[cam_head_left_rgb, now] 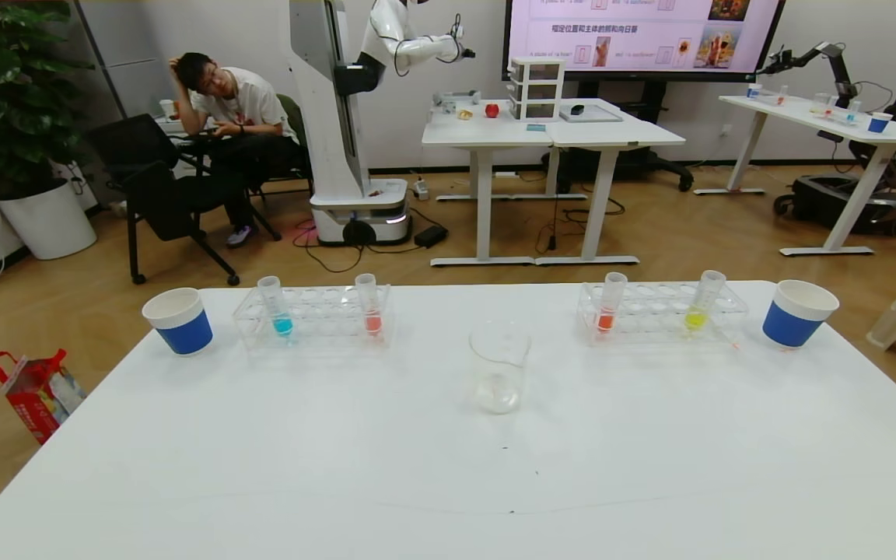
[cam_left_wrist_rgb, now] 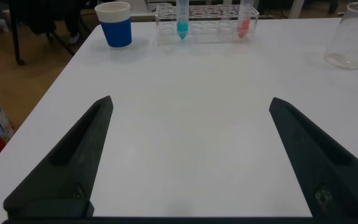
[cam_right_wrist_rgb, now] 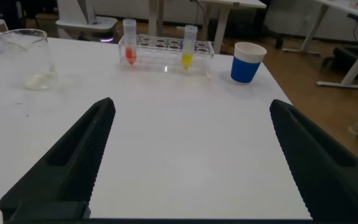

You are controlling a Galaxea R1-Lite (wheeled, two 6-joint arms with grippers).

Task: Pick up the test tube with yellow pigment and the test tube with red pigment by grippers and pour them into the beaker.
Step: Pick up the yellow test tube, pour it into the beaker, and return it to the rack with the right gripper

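Observation:
The yellow tube stands upright in the right clear rack; a red tube stands at that rack's left end. Both show in the right wrist view: yellow, red. A second red tube stands in the left rack with a blue tube. The clear beaker stands at the table's middle, between the racks. My left gripper is open and empty over bare table near the front. My right gripper is likewise open and empty. Neither arm shows in the head view.
A blue-and-white paper cup stands left of the left rack, another right of the right rack. The white table's far edge runs just behind the racks. A red bag lies on the floor at the left.

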